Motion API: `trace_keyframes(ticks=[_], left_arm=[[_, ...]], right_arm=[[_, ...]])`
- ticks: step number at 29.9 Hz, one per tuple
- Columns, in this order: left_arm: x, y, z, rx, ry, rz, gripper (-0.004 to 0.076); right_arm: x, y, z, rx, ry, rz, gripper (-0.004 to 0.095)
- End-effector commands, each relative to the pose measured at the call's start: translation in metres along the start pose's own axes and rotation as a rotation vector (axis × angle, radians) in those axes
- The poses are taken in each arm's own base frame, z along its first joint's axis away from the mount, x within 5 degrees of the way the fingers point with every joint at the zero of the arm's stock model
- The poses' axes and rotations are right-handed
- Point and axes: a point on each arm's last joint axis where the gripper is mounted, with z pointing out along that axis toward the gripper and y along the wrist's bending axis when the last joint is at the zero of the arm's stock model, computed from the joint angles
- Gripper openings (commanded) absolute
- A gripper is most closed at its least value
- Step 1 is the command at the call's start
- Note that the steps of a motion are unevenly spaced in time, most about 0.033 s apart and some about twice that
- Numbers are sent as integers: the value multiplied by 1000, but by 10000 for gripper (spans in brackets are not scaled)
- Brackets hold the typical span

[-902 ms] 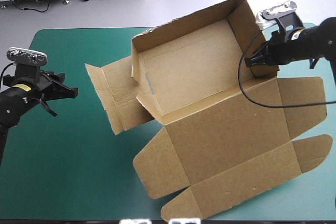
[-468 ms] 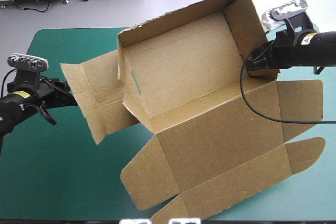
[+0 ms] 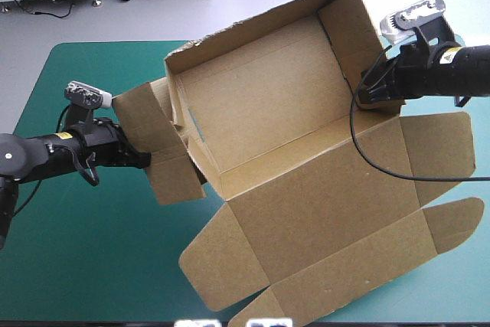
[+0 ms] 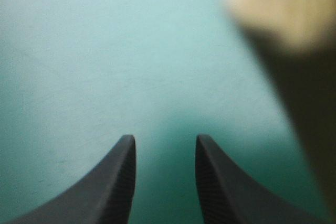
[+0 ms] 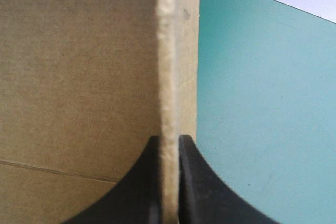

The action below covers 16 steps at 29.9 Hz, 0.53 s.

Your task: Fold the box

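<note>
The brown box (image 3: pixel 260 105) stands on the teal-green cover with its back and side walls raised and its lid (image 3: pixel 329 220) lying flat toward the table's front edge. My right gripper (image 3: pixel 367 99) is shut on the box's right side wall; in the right wrist view the wall's pale edge (image 5: pixel 168 51) runs up between the fingers of that gripper (image 5: pixel 168 140). My left gripper (image 3: pixel 142 160) reaches under the box's left end flap (image 3: pixel 157 143), its tips hidden there. In the left wrist view this gripper (image 4: pixel 163 140) is open over bare cover, with blurred brown board (image 4: pixel 278 9) beside it.
The flat lid and its tuck flaps (image 3: pixel 452 220) spread to the table's front and right edges. Bare teal-green cover (image 3: pixel 84 250) lies at the front left. The box's back wall overhangs the table's far edge (image 3: pixel 115 44).
My left gripper has moved right, in under the box's left end flap, and that flap now stands more upright. The box has shifted slightly left. The right gripper keeps its hold.
</note>
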Motion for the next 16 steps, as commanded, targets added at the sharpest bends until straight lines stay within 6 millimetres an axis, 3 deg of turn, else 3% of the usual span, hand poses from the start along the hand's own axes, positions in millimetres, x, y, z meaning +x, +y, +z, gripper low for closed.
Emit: trace_keyframes(ticks=[1,12,16], left_arm=[[-15,-17,-3,179,-98,-27,275],[-21,-45,-12,541,-158,-36,287],[-27,-51,-18,632,-206,-65,314]], right_arm=[[-12,13,-19,-54,-142,16,-25],[-15,7,-18,7,-169,15,-25],[-15,3,-10,-4,-154,31,-25]])
